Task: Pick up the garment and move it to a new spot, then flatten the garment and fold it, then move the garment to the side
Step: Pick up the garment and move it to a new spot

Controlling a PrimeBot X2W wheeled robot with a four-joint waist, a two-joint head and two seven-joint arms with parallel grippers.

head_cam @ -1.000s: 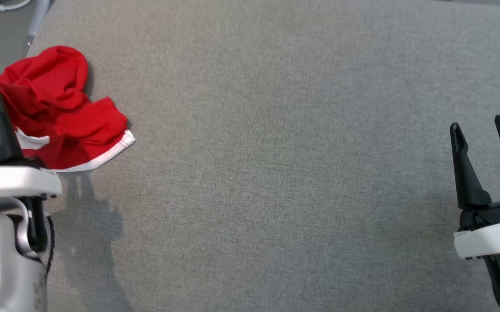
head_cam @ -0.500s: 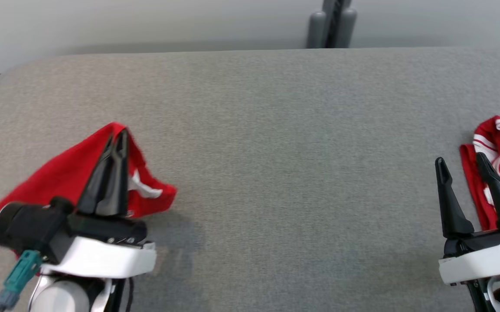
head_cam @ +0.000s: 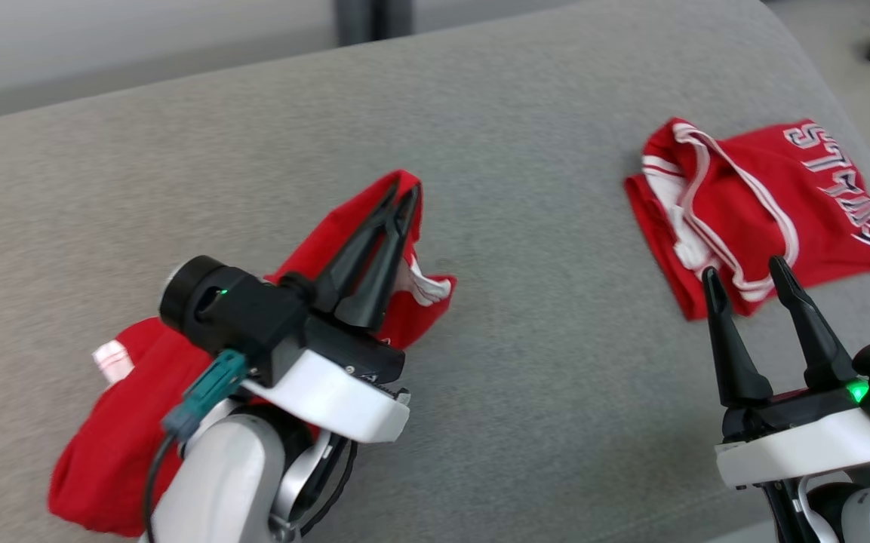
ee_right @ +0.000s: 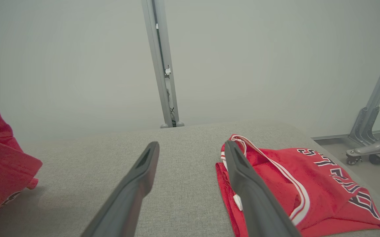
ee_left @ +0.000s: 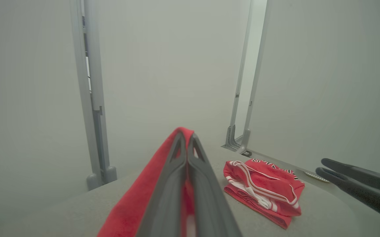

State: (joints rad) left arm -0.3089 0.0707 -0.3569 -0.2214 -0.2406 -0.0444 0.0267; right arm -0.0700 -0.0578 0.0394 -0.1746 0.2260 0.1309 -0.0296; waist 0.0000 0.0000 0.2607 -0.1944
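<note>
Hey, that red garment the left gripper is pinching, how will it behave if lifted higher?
Probably floppy: the red garment drapes in folds from the shut left gripper down to the grey surface. Likely light, since one fingertip pinch holds it up. It may bunch or swing rather than keep shape.

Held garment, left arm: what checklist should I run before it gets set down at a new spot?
1. Grip: left jaws shut on the held garment: ok.
2. Garment fully lifted off the table: cannot tell; its lower part trails low.
3. Right jaws open, holding nothing: ok.
4. Bare table between the held garment and the folded jersey: ok.
5. Garment flat enough to fold: not ok, bunched.
</note>
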